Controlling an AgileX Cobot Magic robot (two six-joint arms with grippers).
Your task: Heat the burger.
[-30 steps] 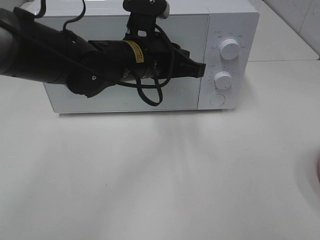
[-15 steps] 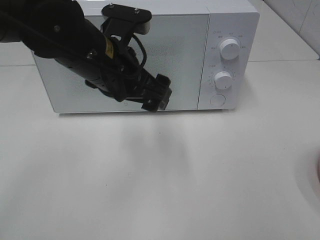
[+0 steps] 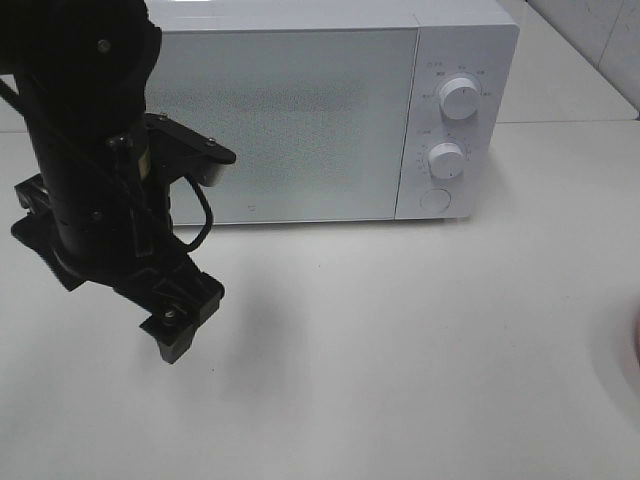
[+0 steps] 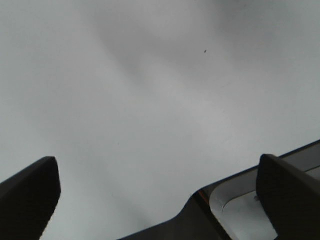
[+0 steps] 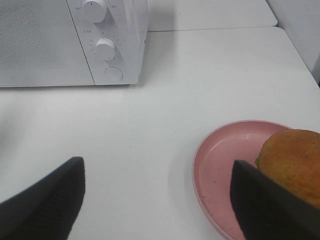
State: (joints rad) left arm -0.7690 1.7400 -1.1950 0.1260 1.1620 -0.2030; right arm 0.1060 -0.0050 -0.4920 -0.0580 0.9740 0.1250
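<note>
The left claw (image 3: 178,325) is hanging released above the bare white worktop (image 3: 420,340), in front of the closed white microwave (image 3: 300,110) standing along the worktop's far edge, and is gripping nothing. The right claw (image 5: 157,200) is also hovering spread apart and empty, with the burger (image 5: 292,162) sitting on the pink plate (image 5: 220,170) beside it, near the worktop's right edge.

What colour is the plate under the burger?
Pink; the plate shows best in the right wrist view, beneath the burger.
</note>
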